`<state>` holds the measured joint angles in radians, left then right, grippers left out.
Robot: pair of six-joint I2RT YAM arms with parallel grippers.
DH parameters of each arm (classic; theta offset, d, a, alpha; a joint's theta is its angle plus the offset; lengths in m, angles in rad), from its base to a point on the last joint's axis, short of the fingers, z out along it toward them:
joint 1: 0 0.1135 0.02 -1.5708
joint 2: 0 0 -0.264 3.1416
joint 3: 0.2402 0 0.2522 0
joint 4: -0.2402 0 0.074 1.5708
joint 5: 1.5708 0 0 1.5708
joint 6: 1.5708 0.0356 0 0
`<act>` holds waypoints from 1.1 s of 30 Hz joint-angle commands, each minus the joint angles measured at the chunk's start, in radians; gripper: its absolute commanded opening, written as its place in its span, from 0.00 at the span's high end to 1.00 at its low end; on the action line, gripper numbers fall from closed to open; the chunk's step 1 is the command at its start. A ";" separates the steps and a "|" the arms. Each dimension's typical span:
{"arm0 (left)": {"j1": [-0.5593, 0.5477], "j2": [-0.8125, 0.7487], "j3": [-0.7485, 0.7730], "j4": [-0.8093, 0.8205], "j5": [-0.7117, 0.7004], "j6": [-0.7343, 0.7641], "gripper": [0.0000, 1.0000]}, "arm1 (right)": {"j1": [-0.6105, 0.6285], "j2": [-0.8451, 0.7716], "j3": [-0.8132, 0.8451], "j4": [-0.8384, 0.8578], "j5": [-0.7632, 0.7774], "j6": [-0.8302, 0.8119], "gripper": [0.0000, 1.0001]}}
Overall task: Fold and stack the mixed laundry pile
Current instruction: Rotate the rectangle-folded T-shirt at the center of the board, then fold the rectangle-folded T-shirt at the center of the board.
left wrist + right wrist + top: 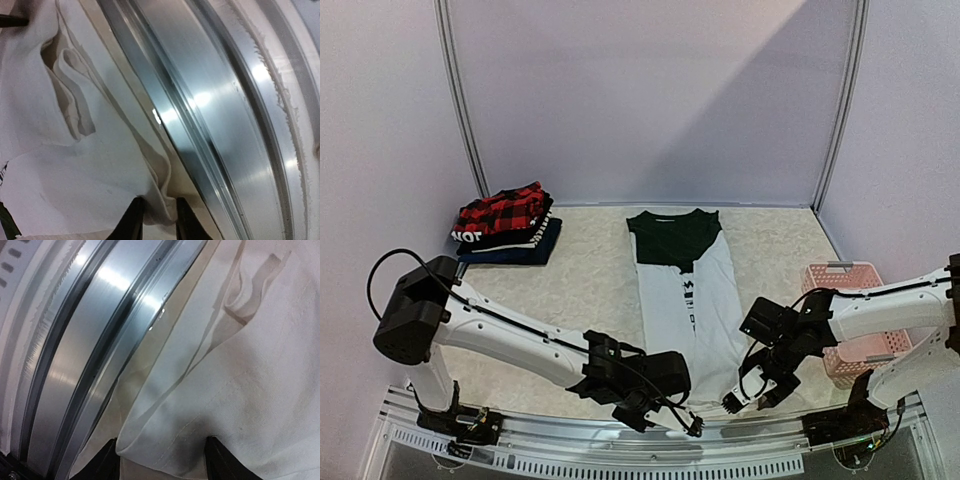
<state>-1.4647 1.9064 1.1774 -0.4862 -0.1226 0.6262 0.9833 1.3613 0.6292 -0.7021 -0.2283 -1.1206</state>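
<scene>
The long white cotton tee with a dark chest panel and black print [665,310] lies folded into a narrow strip down the middle of the pale speckled table [590,290]. Its long axis runs from the dark collar end at the far side straight toward the arms' bases. Its near hem reaches the table's front edge, just beside the brushed aluminium rail [225,125]. That hem is what the coming fold turns on, and the arms meet it one at each corner.

The left arm [510,335] reaches the hem's left corner. In its wrist view the left jaws stand close together, a ridge of white cloth filling the gap between the black fingers [134,222], so they look to be pinching the hem. The right arm [890,305] comes to the right corner. The right jaws are spread wide, and the hem corner lies loose between the fingers [110,462], not gripped.

Neither arm is the nearer. From both, the tee stretches away toward the far side, so the fold likely carries hem toward collar. The folded stack topped by a red-and-black plaid flannel shirt [505,222] sits well apart at far left. The pink slatted plastic basket [840,272] stands at the right.
</scene>
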 commanded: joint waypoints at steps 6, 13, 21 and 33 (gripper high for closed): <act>-0.022 0.023 -0.021 0.036 -0.071 -0.058 1.00 | 0.022 0.036 -0.001 0.020 0.042 0.048 0.91; 0.008 -0.077 -0.060 0.127 -0.265 -0.152 1.00 | 0.018 -0.121 0.099 -0.110 0.053 0.106 0.99; 0.073 -0.150 -0.127 0.263 -0.474 -0.170 1.00 | -0.123 -0.144 0.176 -0.124 0.145 0.062 1.00; 0.229 -0.004 0.009 0.379 -0.647 -0.240 1.00 | -0.425 0.066 0.342 0.198 0.111 0.217 1.00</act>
<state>-1.3003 1.8156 1.1358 -0.1696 -0.6701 0.4381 0.6064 1.3449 0.9195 -0.6468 -0.1333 -0.9852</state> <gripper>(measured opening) 0.025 0.051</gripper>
